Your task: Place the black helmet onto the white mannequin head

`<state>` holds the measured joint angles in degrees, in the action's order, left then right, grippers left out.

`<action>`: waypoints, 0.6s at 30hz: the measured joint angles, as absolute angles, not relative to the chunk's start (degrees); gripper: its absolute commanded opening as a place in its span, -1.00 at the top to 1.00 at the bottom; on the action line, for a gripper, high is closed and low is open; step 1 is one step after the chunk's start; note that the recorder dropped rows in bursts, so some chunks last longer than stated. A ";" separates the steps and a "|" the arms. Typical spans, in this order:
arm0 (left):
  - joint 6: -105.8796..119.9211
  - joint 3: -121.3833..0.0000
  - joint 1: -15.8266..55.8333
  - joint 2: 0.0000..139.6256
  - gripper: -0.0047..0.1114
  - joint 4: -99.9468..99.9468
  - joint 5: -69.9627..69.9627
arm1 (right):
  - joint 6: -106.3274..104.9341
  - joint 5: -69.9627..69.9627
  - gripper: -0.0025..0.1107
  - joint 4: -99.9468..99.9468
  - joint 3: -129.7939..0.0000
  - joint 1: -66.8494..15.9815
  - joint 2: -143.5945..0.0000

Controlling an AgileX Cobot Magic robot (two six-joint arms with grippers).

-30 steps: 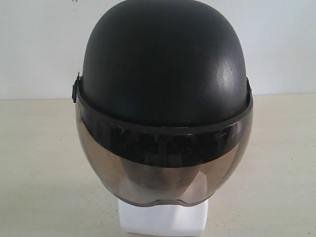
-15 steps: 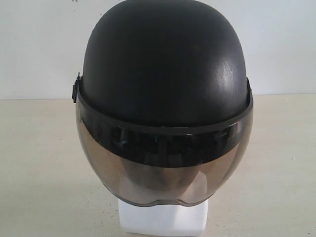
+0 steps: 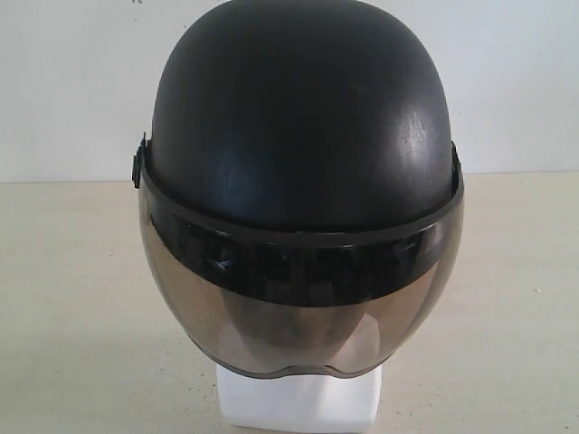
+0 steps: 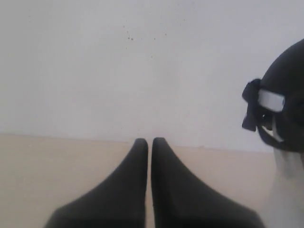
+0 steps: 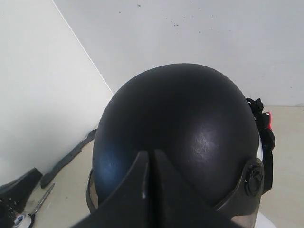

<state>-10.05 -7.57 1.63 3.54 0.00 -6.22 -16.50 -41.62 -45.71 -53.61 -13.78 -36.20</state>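
The black helmet [image 3: 298,117] sits upright over the white mannequin head, whose blocky neck base [image 3: 298,402] shows below the smoky-brown visor [image 3: 298,307]; the face is hidden behind the visor. Neither gripper appears in the exterior view. In the left wrist view my left gripper [image 4: 150,142] is shut and empty, off to the side of the helmet [image 4: 285,109]. My right gripper [image 5: 151,154] is shut with nothing between its fingers, its tips in front of the helmet shell [image 5: 180,123]; contact cannot be judged.
A beige tabletop [image 3: 72,298] spreads around the head, with a white wall [image 3: 72,81] behind. The right wrist view shows a black strip [image 5: 66,161], a thin metal tool [image 5: 40,202] and a dark object [image 5: 14,190] along the wall at the table's edge.
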 measured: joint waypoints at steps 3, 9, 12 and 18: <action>-10.05 -2.46 1.63 1.46 0.84 0.00 -4.05 | -16.50 -41.62 0.96 -45.71 -53.61 -13.78 -36.20; -9.65 -0.28 1.63 0.22 0.84 1.04 -6.53 | -16.50 -41.62 0.96 -45.71 -53.61 -13.78 -36.20; -9.53 -0.19 1.63 0.22 0.84 1.29 -9.55 | -16.50 -41.62 0.96 -45.71 -53.61 -13.78 -36.20; -9.43 -0.19 1.63 0.22 0.84 1.29 -17.17 | -16.50 -41.62 0.96 -45.71 -53.61 -13.78 -36.20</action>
<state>-9.43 -0.19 1.63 0.22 1.29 -17.17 -16.50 -41.62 -45.71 -53.61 -13.78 -36.20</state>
